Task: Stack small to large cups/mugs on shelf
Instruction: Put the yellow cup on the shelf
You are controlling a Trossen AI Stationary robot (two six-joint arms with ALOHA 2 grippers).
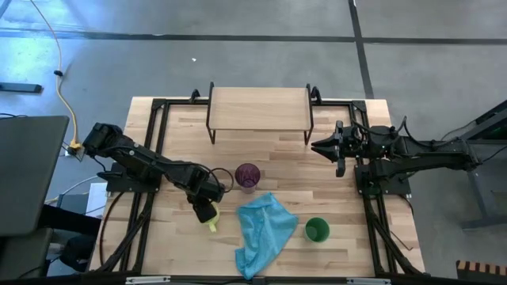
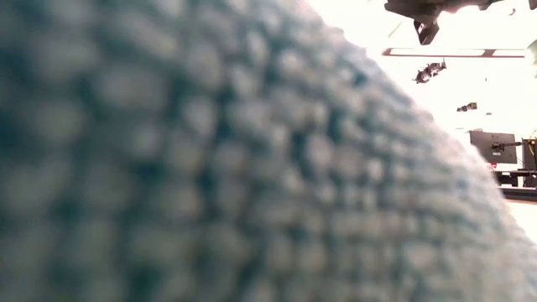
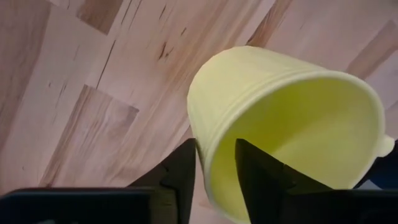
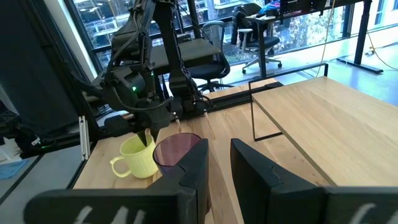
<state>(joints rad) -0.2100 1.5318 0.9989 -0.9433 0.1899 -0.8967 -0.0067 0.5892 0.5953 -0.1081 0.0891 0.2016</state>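
Note:
The yellow-green mug (image 1: 209, 215) stands upright on the tabletop at the near left, its handle (image 1: 212, 227) toward the near edge. My left gripper (image 1: 206, 199) points down at it and is closing on its rim. To its right, the purple cup (image 1: 248, 176) stands upright on its base. The green cup (image 1: 317, 229) stands near the front. The shelf (image 1: 260, 108) rests on its black legs at the far edge. My right gripper (image 1: 323, 146) waits level at the right, fingers slightly apart, holding nothing. My left gripper has the mug's rim wall (image 3: 210, 163) between its two fingers, one finger (image 3: 183, 177) outside and one (image 3: 258, 177) inside, on the side away from the handle (image 3: 385, 146). The fingers come from above, pointing down. The mug (image 4: 137, 158) stands on the table.
A crumpled light blue cloth (image 1: 265, 232) lies between the mug and the green cup and fills nearly the whole low view (image 2: 210, 168). Black frame rails (image 1: 154, 142) run along the table's left and right sides.

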